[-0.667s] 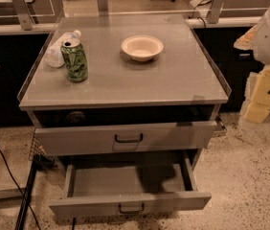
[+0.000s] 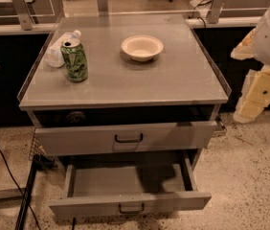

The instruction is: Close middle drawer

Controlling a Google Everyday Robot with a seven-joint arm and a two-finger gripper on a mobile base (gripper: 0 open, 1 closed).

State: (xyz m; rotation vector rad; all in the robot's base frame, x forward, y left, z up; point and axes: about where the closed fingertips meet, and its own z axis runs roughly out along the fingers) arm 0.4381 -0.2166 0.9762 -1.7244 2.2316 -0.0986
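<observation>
While the middle drawer stands pulled far out of the cabinet, its shallow tray bare and its low front panel with the small dark handle nearest the camera, the gripper hangs off the cabinet's right flank, level with the taller drawer and well apart from both; it is mostly open; whether it is closing cannot be told.

Likely reason for the stand-off: a push on the front panel has to come from the camera side, so the arm probably needs to swing round and lower first; nothing is being touched yet.

Taller drawer sits only slightly out, overhanging the back of the tray; coming straight down risks catching its lip, so a low, level approach at the panel looks safer.

Open floor lies to the right and front of the panel; on the other side a dark cable trails near the cabinet's foot; best avoided.

Can, bottle and bowl rest on top, clear of the push but liable to shake.
</observation>
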